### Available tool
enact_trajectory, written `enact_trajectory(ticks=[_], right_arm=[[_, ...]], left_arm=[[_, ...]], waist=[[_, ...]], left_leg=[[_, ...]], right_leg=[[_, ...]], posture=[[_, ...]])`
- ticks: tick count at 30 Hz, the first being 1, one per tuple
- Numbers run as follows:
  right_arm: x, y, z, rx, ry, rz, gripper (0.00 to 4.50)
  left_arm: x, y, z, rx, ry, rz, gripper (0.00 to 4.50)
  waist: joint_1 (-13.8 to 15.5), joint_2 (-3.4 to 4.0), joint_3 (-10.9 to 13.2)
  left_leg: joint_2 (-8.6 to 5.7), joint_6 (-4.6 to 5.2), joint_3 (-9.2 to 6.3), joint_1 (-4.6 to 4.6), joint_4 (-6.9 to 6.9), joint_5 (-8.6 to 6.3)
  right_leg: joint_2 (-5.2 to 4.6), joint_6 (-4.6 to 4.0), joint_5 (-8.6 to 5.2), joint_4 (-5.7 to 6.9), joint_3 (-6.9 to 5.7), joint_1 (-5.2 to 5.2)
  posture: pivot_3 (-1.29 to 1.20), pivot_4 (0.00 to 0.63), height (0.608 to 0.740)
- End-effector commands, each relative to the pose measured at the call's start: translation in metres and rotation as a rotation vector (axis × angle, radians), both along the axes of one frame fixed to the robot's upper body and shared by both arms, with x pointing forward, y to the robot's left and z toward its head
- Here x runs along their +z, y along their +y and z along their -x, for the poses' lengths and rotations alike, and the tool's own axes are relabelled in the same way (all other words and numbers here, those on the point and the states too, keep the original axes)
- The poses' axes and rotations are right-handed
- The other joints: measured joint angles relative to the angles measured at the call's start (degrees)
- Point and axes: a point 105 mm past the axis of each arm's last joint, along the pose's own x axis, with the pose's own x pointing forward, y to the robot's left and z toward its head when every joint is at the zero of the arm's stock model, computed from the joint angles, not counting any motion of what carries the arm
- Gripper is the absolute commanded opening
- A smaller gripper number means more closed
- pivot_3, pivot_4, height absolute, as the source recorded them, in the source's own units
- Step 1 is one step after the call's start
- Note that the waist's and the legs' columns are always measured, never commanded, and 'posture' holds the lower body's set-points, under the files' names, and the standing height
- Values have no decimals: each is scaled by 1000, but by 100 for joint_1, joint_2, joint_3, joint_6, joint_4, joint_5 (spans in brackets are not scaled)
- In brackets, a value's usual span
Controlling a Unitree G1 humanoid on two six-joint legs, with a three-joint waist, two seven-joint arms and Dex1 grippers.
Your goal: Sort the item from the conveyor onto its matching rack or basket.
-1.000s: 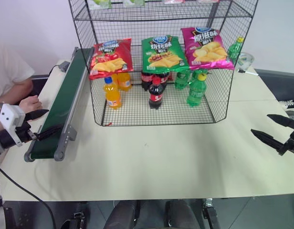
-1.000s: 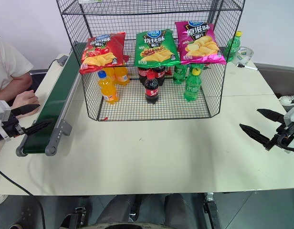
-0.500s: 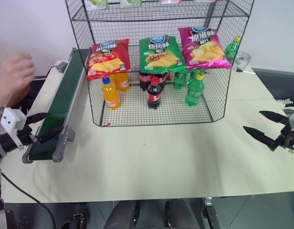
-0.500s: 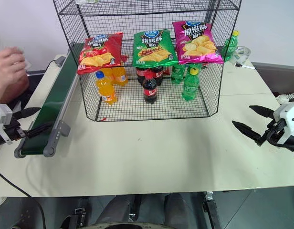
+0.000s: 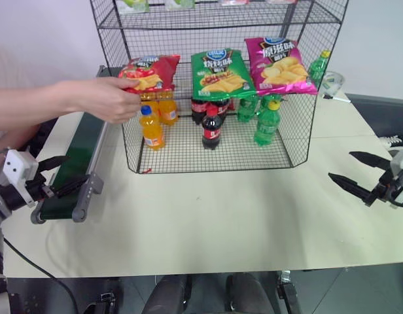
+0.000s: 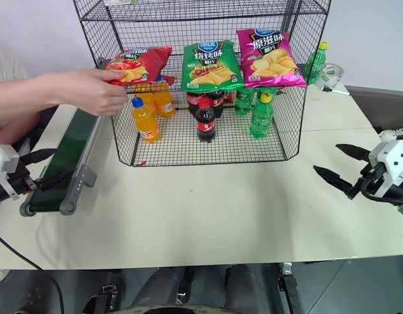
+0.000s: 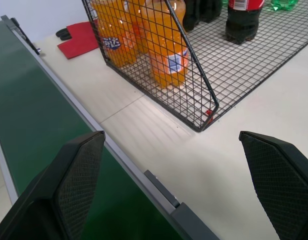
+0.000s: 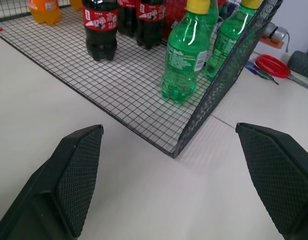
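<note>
The red chip bag was at the front of the black wire rack, gripped by a person's hand reaching across the green conveyor. A green bag and a pink bag hung beside it, with bottles below. The left end effector hovered by the conveyor's near end, jaws wide and empty. The right end effector hung over the worktop, also spread wide and empty.

The rack is standing at the table's back, bottles sitting inside on its floor. The conveyor is running along its left. A person's hand is holding the chip bag at the rack's left front.
</note>
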Motion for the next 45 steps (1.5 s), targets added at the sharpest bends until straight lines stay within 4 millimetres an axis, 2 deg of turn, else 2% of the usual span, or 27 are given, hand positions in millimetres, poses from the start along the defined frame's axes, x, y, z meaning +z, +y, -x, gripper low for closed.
enact_trajectory(ticks=[1, 7, 11, 13, 15, 19, 21, 25, 28, 30, 34, 38, 41, 42, 45], right_arm=[[8, 18, -1, 60, -49, -21, 4421], [3, 56, -7, 143, -50, -102, 4421], [2, 101, -10, 248, -63, -170, 4421], [2, 112, -11, 269, -67, -184, 4421], [4, 133, -14, 323, -82, -204, 4421], [5, 155, -16, 393, -89, -208, 4421], [4, 160, -18, 413, -86, -196, 4421], [5, 160, -22, 430, -86, -187, 4421], [5, 162, -24, 444, -86, -181, 4421], [4, 163, -25, 453, -85, -175, 4421], [3, 165, -26, 460, -86, -171, 4421], [0, 164, -23, 462, -77, -166, 4421], [1, 164, -23, 458, -81, -168, 4421], [1, 163, -23, 456, -81, -170, 4421], [-1, 163, -21, 453, -80, -172, 4421]], left_arm=[[15, -1, 0, 17, -71, 27, 4500], [18, -19, 6, 31, -77, 121, 4500], [17, -23, 15, 104, -92, 195, 4500], [16, -25, 18, 131, -95, 223, 4500], [19, -14, 23, 286, -135, 395, 4500], [4, -15, 49, 411, -112, 658, 4500], [-5, -11, 64, 489, -97, 779, 4500], [-25, -3, 92, 616, -56, 911, 4500], [-29, 3, 104, 667, -50, 1017, 4500], [-32, 0, 109, 663, -9, 1087, 4500], [-35, -2, 116, 640, 33, 1090, 4500], [-23, -4, 112, 582, 22, 1161, 4500], [-24, -5, 103, 595, 13, 1012, 4500], [-25, -6, 101, 605, -5, 878, 4500], [-22, 7, 98, 649, -55, 933, 4500]], waist=[[-1, 0, 0], [-21, 0, 0], [-13, 0, 0], [1, 0, 0], [10, 0, -1], [-4, -9, -2], [10, -13, -2], [28, -22, -2], [49, -25, -4], [77, -30, -6], [120, -31, -6], [152, -31, -6], [147, -31, -6], [145, -31, -6], [144, -31, -6]], left_leg=[[0, 0, 0, 0, 0, 0], [1, -2, 0, 4, 0, 2], [2, -3, 0, 5, 1, 2], [3, -3, 0, 5, 1, 2], [2, -3, 0, 5, 3, 2], [0, -3, 0, 6, 7, 2], [0, -2, 1, 6, 8, 1], [2, -3, -2, 6, 8, 2], [2, -2, -1, 9, 16, 1], [2, -2, -2, 10, 19, 1], [2, -2, 0, 11, 20, 1], [2, -2, 0, 11, 18, 1], [2, -2, 0, 11, 18, 0], [2, -2, 1, 11, 19, 0], [2, -2, 10, 10, 17, 0]], right_leg=[[0, 0, 0, 0, 0, 0], [0, 0, 0, 5, 4, 1], [2, 0, 0, 5, 6, 2], [2, 0, 0, 6, 6, 1], [2, -1, 0, 4, 6, 3], [0, 0, 1, 2, 7, 6], [1, 1, 0, 0, 8, 7], [5, -1, 0, 3, 5, 7], [3, -7, -3, -2, 6, 14], [4, -23, -12, -2, 6, 12], [4, -24, -13, -6, 7, 10], [3, -26, -14, -8, 7, 10], [3, -28, -14, -8, 7, 6], [3, -28, -14, -8, 7, 6], [2, -29, -14, -10, 12, 13]], posture=[[0, 150, 740], [0, 150, 740], [0, 150, 740], [0, 150, 740], [0, 150, 740], [0, 150, 740], [0, 150, 740], [0, 150, 740], [0, 150, 740], [0, 150, 740], [0, 150, 740], [0, 150, 740], [0, 150, 740], [0, 150, 740], [0, 150, 740]])
